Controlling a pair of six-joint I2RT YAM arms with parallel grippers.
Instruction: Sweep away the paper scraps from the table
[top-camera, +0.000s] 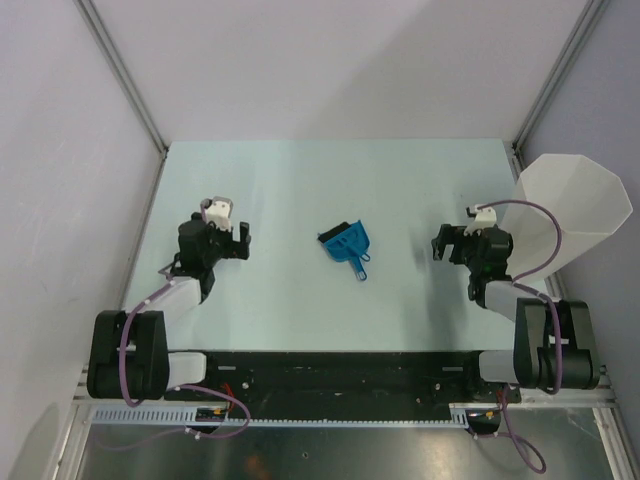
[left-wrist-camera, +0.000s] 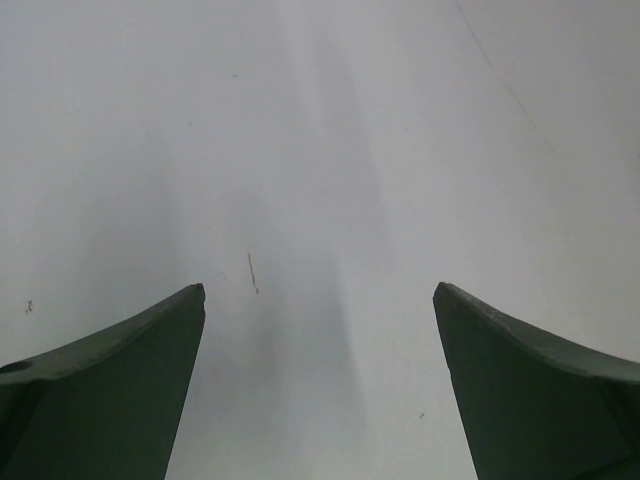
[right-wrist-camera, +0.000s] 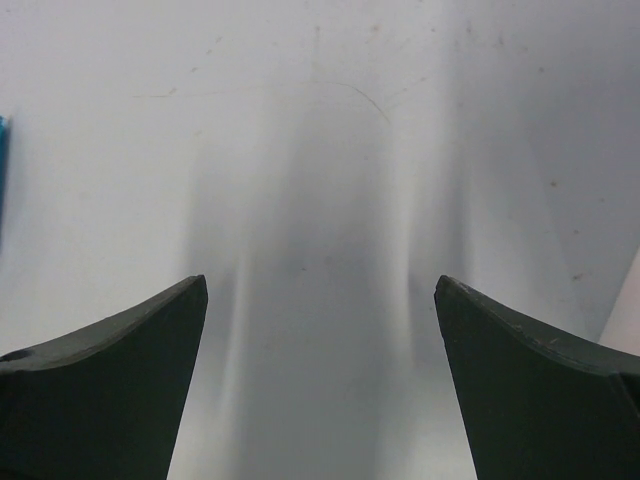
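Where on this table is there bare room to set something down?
The far half of the table is bare across its width. Bare gaps also flank the blue dustpan: one toward the left gripper, one toward the right gripper. It is tightest at the right edge, between the right gripper and the white bin.

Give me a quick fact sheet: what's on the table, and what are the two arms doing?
table: pale mint-green, flat
blue dustpan: lies near the middle, between the two arms, touched by neither
white bin: tall, at the table's right side, next to the right arm
left gripper: open, holding nothing, bare surface below it
right gripper: open, holding nothing, bare surface below it
paper scraps: none visible in any view
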